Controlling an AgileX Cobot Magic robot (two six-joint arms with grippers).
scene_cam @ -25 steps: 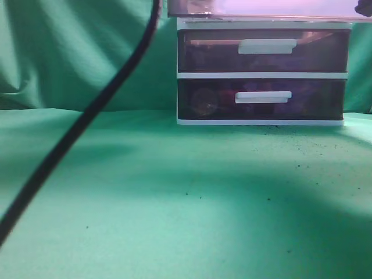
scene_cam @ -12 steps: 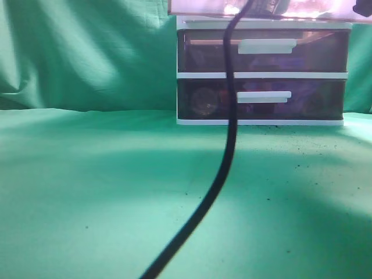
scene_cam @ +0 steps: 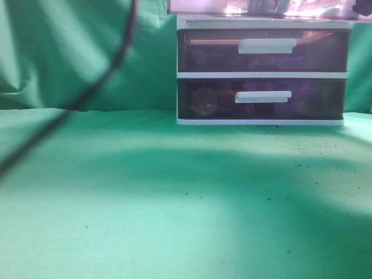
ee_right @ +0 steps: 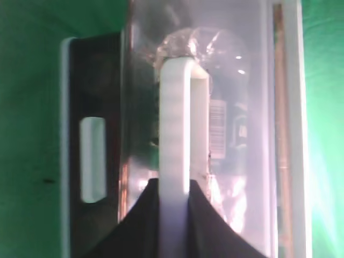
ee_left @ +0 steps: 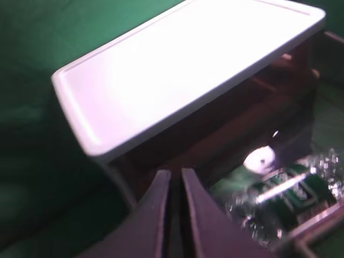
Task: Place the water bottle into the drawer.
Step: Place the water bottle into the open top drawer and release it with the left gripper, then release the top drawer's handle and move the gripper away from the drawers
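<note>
The drawer [scene_cam: 197, 7], the top one of the white-framed unit, is pulled out; only its lower edge shows in the exterior view. In the left wrist view the clear water bottle [ee_left: 279, 191] with a green label and a white cap lies inside the drawer [ee_left: 231, 129]. My left gripper [ee_left: 173, 174] is shut and empty, beside the unit's white top [ee_left: 183, 70]. My right gripper [ee_right: 174, 185] is shut on the drawer's white bar handle [ee_right: 174, 129]. The bottle [ee_right: 226, 129] shows through the translucent drawer front [ee_right: 252, 107].
Two darker closed drawers [scene_cam: 261, 52] [scene_cam: 261, 99] sit below, each with a white handle. A black cable [scene_cam: 87, 87] hangs across the left of the exterior view. Green cloth [scene_cam: 174, 203] covers the table and the backdrop.
The black cable swung from the left to the middle of the exterior view and back to the far left. The bottle now shows in the top drawer's edge.
</note>
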